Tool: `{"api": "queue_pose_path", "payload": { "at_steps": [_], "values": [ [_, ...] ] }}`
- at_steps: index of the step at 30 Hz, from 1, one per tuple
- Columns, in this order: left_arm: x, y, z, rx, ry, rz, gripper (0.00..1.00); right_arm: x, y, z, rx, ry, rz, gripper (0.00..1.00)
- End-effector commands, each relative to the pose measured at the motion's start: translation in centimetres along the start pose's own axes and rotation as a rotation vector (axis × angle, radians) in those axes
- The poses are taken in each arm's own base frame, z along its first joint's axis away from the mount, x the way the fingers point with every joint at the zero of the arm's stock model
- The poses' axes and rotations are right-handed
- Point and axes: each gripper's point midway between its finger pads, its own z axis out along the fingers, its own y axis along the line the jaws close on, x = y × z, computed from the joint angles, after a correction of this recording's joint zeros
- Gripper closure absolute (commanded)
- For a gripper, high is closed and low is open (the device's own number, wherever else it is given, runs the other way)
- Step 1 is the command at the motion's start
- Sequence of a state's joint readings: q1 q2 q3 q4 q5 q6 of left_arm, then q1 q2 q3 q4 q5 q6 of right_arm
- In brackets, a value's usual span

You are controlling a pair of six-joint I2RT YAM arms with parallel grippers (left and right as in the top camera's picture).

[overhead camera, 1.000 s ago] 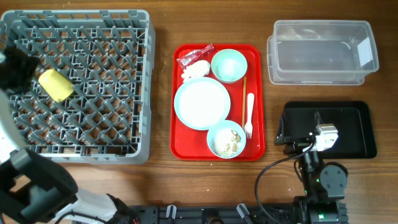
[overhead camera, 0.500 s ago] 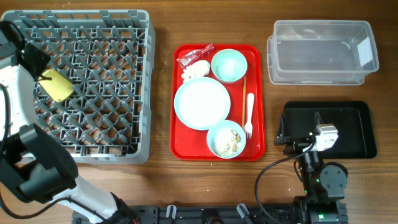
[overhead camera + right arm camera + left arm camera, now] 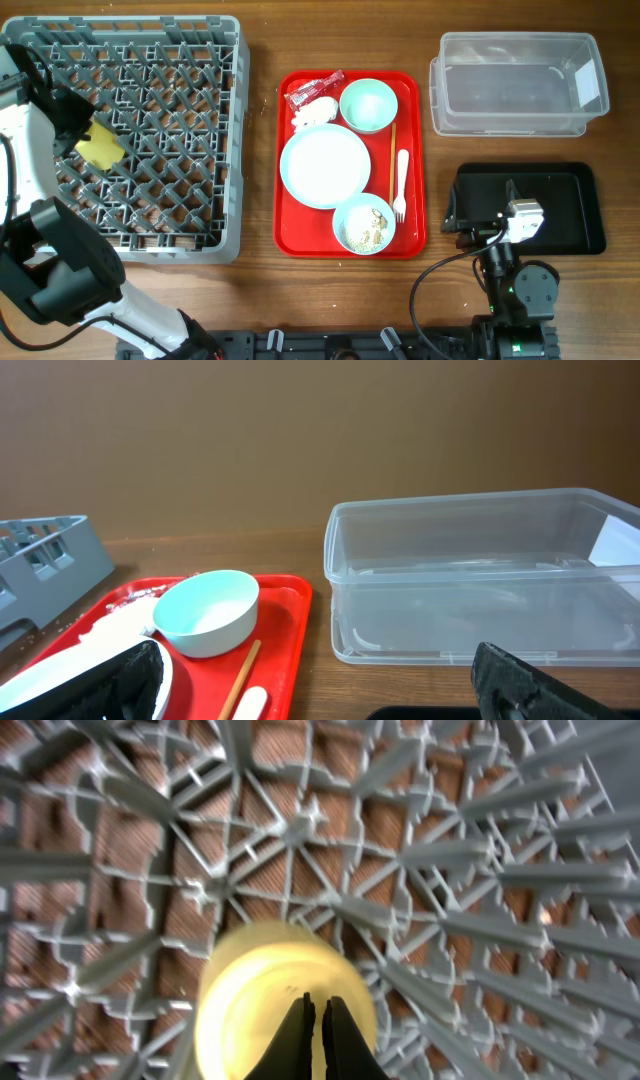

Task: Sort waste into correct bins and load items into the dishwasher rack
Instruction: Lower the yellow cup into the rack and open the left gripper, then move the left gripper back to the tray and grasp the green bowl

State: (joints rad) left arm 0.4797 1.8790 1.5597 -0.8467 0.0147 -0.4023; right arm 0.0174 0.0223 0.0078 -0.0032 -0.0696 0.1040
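Yellow cup (image 3: pixel 100 147) lies tipped among the pegs near the rack's (image 3: pixel 232 150) left wall, long axis diagonal, one round end facing the left fingers (image 3: pixel 303 1042), which are pressed together just above it. Far right of the rack, the right fingers (image 3: pixel 130 685) gape wide.

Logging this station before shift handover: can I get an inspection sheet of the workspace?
Surface: wooden table.
Job's things: yellow cup in rack; plate, empty bowl, bowl with scraps, fork, chopsticks, wrapper and napkin on red tray; clear tub empty; no waste seen in black tray.
Clutter: nothing seen.
Grippers: left pincer shut, at the cup; right pincer open, holding nothing.
Cables: black cable looping near the table's front edge.
Surroundings: brown wall.
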Motion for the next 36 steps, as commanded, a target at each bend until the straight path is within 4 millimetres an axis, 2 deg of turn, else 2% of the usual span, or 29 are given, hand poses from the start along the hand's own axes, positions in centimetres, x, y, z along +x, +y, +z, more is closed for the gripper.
{"api": "queue_pose_path", "payload": {
  "at_steps": [1,2,5,6,10,11,12,13,14,16,17,20,22,24,26,28,30,33,34,35,36],
  "values": [
    [2.6,-2.2,-0.6,0.15,0.13,-0.004,0.96,-0.1,-0.1,0.0,0.005,-0.006,0.003,0.0],
    [3.2,-3.3,-1.6,0.22,0.158,-0.005,0.96,-0.1,0.0,0.0,0.005,-0.007,0.003,0.0],
    [3.7,-5.1,-4.1,0.332,0.172,0.0,0.96,-0.1,0.0,0.0,0.005,-0.007,0.003,0.0],
    [3.6,-5.7,-5.5,0.373,0.16,0.004,0.96,-0.1,0.0,0.0,0.005,-0.007,0.003,0.0],
    [3.1,-6.8,-10.3,0.458,0.086,0.0,0.95,-0.1,0.0,0.0,0.005,-0.007,0.003,0.0],
    [3.1,-7.1,-11.4,0.485,0.076,0.002,0.85,-0.1,0.0,0.0,0.005,-0.007,0.003,0.01],
    [3.6,-8.1,-13.3,0.56,0.081,0.017,0.25,-0.1,0.0,0.0,0.005,-0.007,0.003,0.0],
    [4.5,-9.0,-14.8,0.64,0.116,0.028,0.0,-0.1,0.0,0.0,0.005,-0.007,0.003,0.0],
    [5.5,-10.0,-16.1,0.719,0.168,0.027,0.0,-0.1,0.0,0.0,0.005,-0.007,0.003,0.0],
    [9.1,-12.7,-19.7,0.93,0.353,0.054,0.0,-0.1,-0.1,0.0,0.005,-0.006,0.003,0.0],
    [10.6,-13.5,-20.8,0.981,0.416,0.077,0.0,-0.1,0.0,0.0,0.005,-0.007,0.003,0.0],
    [16.6,-16.1,-21.8,1.0,0.525,0.278,0.0,-0.1,-0.1,0.0,0.005,-0.006,0.003,0.0],
    [21.3,-17.6,-21.1,0.908,0.551,0.438,0.0,-0.1,-0.1,0.0,0.005,-0.006,0.002,0.0],
    [24.9,-18.7,-20.2,0.805,0.527,0.576,0.0,-0.1,0.0,0.0,0.005,-0.007,0.003,0.01],
    [29.2,-19.8,-19.1,0.687,0.468,0.754,0.01,-0.1,0.0,0.0,0.005,-0.007,0.003,0.0],
    [32.3,-20.6,-17.8,0.56,0.374,0.87,0.05,-0.1,0.0,0.0,0.005,-0.007,0.003,0.0],
    [33.4,-21.0,-16.2,0.403,0.212,0.917,0.07,-0.1,0.0,0.0,0.005,-0.007,0.003,0.0],
    [34.1,-21.6,-14.9,0.278,0.052,0.924,0.1,-0.1,0.0,0.0,0.005,-0.007,0.003,0.0],
    [35.0,-22.0,-14.5,0.269,0.031,0.942,0.16,-0.1,0.0,0.0,0.005,-0.007,0.003,0.0],
    [36.2,-22.5,-14.1,0.276,0.036,0.965,0.27,-0.1,0.0,0.0,0.005,-0.007,0.003,0.0],
    [37.3,-22.8,-13.7,0.283,0.052,0.972,0.3,-0.1,0.0,0.0,0.005,-0.007,0.003,0.0]
  ]
}}
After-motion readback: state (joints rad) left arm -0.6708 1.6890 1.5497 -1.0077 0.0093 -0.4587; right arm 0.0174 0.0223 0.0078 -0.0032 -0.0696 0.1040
